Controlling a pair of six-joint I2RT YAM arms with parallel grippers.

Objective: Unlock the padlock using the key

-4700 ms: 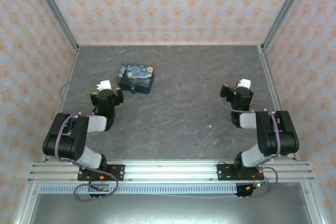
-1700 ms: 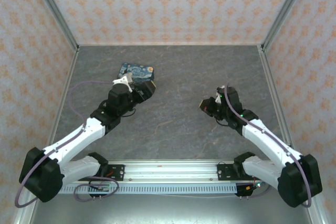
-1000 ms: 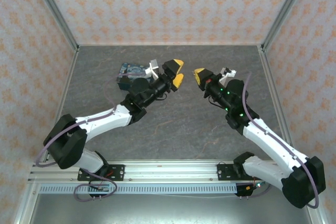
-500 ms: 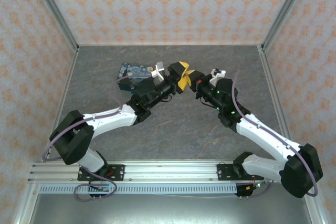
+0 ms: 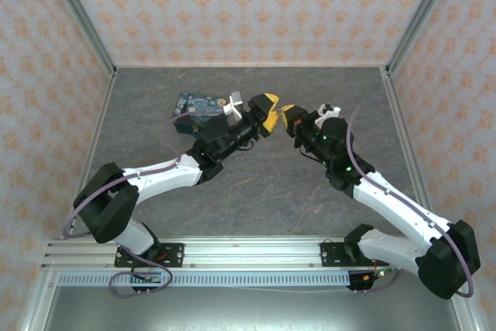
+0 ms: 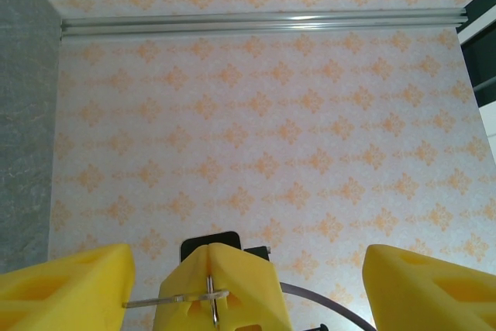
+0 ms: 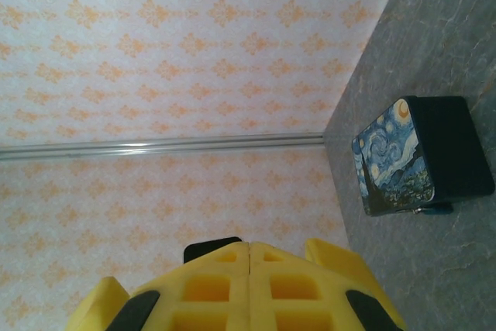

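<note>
Both grippers meet in mid-air above the table's middle. My right gripper (image 5: pixel 292 114) (image 7: pixel 249 246) is shut on the key (image 6: pixel 177 298), a thin silvery strip that sticks out sideways from its closed yellow fingers (image 6: pixel 232 284). My left gripper (image 5: pixel 268 105) is open, and its two yellow fingers (image 6: pixel 70 284) stand on either side of the right gripper's tips. The key's end reaches toward the left one. The tiny teal padlock (image 7: pixel 434 208) hangs at the edge of the Starry-Night tin (image 7: pixel 395 156) on the table, away from both grippers.
The painted tin (image 5: pixel 194 105) sits at the back left of the grey table (image 5: pixel 256 184), partly behind my left arm. Patterned walls (image 5: pixel 248 5) close the cell on three sides, with metal posts in the corners.
Both arms rose from the table and swung to the middle. In the last half second my right gripper has drawn back slightly to the right from the left gripper.
</note>
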